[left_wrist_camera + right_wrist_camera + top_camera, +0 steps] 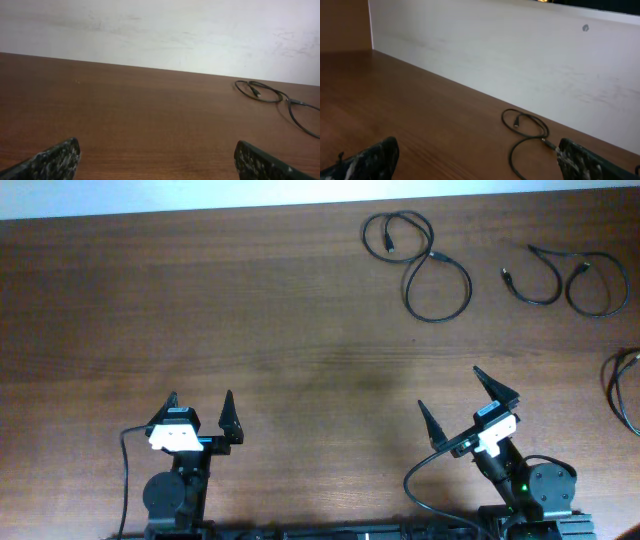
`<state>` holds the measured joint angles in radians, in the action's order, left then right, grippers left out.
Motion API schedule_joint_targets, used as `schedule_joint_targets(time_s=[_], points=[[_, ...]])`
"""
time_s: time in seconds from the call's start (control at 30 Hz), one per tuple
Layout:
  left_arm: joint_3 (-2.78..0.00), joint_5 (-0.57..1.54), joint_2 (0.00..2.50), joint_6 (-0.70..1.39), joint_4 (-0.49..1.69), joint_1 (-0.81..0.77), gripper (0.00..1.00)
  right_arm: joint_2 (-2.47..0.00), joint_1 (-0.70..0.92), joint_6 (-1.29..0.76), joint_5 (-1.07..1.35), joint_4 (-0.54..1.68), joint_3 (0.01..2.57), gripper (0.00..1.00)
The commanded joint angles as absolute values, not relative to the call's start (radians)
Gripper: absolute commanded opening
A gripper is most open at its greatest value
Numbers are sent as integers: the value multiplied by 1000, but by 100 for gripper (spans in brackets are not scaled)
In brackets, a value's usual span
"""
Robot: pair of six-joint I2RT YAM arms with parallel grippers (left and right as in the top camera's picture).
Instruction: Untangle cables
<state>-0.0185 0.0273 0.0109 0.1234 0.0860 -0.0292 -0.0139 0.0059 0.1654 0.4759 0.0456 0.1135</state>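
Three thin black cables lie apart at the far right of the wooden table. One cable (420,260) forms a figure-eight of two loops; it also shows in the left wrist view (265,93) and the right wrist view (527,132). A second cable (570,278) lies in loose loops further right. A third cable (625,385) is cut off by the right edge. My left gripper (200,415) is open and empty near the front left. My right gripper (466,398) is open and empty near the front right, well short of the cables.
A white wall (520,55) runs along the table's far edge. Thicker black cords (425,480) hang from the arm bases at the front edge. Bare wooden tabletop (300,330) spans the middle.
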Motion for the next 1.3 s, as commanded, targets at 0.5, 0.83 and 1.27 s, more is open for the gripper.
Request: schedule_joint_targets(time_s=[0.5,0.83,1.27], points=[[-14,34,5,110,87,-23,99,-3,29,-46,151,68,6,99],[-14,34,5,110,87,-23,99,-3,29,-46,141,70,6,99],[-14,34,5,110,87,-23,99,-3,26,-46,145,67,6,99]])
